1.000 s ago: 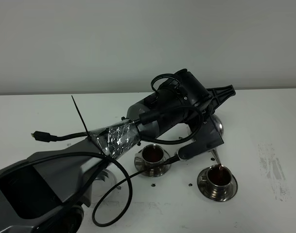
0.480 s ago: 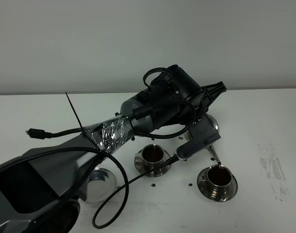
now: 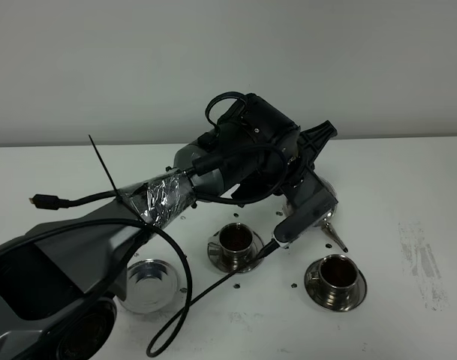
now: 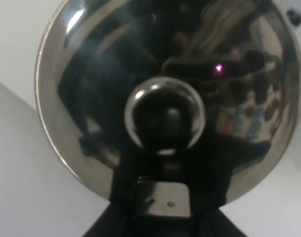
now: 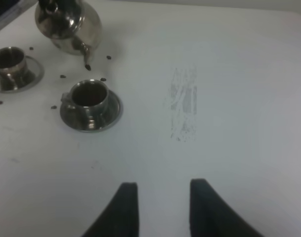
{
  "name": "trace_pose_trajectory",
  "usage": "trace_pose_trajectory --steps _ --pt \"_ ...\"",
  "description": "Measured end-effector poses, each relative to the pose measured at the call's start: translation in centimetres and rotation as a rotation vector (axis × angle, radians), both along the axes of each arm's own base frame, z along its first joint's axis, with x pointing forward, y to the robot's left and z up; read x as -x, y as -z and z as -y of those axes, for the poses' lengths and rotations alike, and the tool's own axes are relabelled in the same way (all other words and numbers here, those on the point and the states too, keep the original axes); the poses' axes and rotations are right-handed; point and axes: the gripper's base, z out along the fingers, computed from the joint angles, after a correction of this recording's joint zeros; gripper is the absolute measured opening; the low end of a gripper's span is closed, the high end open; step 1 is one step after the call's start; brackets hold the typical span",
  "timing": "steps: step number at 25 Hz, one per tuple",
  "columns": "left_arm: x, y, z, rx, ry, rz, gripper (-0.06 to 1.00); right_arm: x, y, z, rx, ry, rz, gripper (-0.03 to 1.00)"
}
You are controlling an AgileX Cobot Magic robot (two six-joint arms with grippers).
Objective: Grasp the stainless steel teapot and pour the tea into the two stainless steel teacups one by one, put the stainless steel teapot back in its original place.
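Observation:
My left gripper (image 3: 309, 202) reaches across the middle and is shut on the stainless steel teapot (image 3: 323, 193), which hangs above the table. Its spout (image 3: 335, 238) points down, up and left of the right teacup (image 3: 335, 275), with no stream showing. Both teacups, the right one and the left one (image 3: 238, 241), hold dark tea and stand on saucers. The empty ringed saucer (image 3: 147, 282), the original place, lies at front left. In the left wrist view the teapot's lid and knob (image 4: 165, 116) fill the picture. My right gripper (image 5: 162, 190) hovers over bare table, fingers a little apart and empty.
A grey scuff mark (image 5: 185, 106) lies on the white table right of the cups. Small dark specks (image 3: 293, 285) dot the surface around the saucers. A loose black cable (image 3: 184, 311) loops down from the left arm near the empty saucer.
The left arm has shifted slightly to the left, tilting the teapot back a little. The spout has left the right teacup and the stream of tea has stopped.

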Motion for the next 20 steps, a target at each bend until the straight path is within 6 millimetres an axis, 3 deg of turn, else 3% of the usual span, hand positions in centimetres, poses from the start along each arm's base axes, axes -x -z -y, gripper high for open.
trace_pose_trajectory --steps 10,12,20 --pt "3.3 -6.9 -1.7 0.251 -0.292 -0.221 0.21 0.0 0.0 0.0 -0.012 0.006 0.0 0.24" --pt "4.3 -7.0 -2.4 0.247 -0.315 -0.263 0.21 0.0 0.0 0.0 -0.016 0.005 0.0 0.24" --pt "9.2 -3.9 -4.2 0.205 -0.383 -0.488 0.21 0.0 -0.1 -0.1 -0.029 -0.004 0.001 0.24"
